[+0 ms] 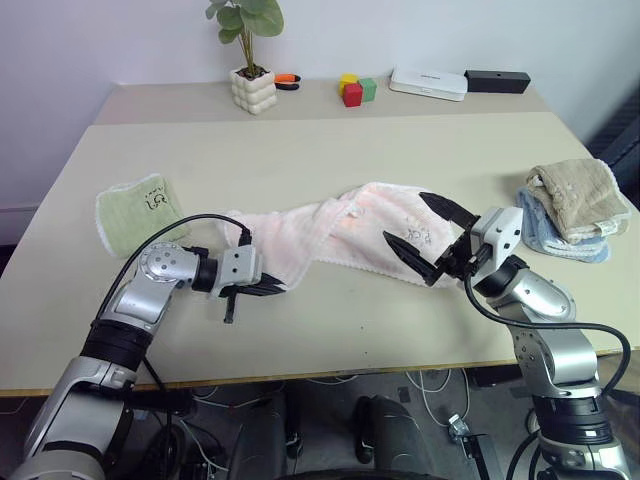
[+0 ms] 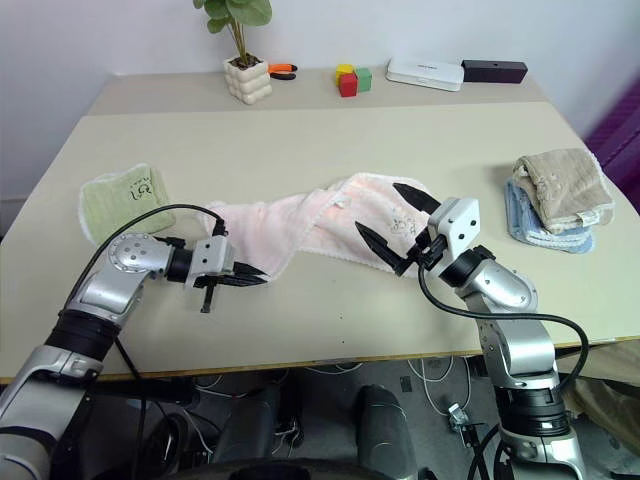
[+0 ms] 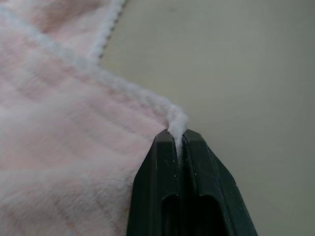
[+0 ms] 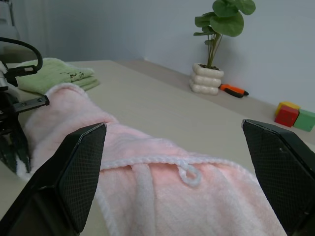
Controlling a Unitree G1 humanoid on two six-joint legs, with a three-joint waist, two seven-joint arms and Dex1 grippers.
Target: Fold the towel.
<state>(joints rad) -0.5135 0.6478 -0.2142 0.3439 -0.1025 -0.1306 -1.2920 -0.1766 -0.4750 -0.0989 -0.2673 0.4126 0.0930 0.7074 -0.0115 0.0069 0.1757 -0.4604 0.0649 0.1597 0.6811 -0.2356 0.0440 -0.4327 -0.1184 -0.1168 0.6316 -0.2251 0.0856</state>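
The pale pink towel (image 1: pixel 345 232) lies crumpled in a long strip across the middle of the table (image 1: pixel 300 150). My left gripper (image 1: pixel 272 288) is low at the towel's left end, shut on its whitish edge. In the left wrist view that white hem (image 3: pixel 176 120) sticks out from between the two closed fingers (image 3: pixel 160 167). My right gripper (image 1: pixel 404 215) hangs open just above the towel's right end, holding nothing. The right wrist view shows its wide-spread fingers (image 4: pixel 74 172) framing the pink cloth and a small white loop (image 4: pixel 189 174).
A small folded light-green towel (image 1: pixel 140 212) lies to the left. Beige and blue folded cloths (image 1: pixel 575 205) are stacked at the right edge. Along the back stand a potted plant (image 1: pixel 253 88), coloured blocks (image 1: pixel 355 90), a white box (image 1: pixel 428 83) and a black box (image 1: pixel 497 80).
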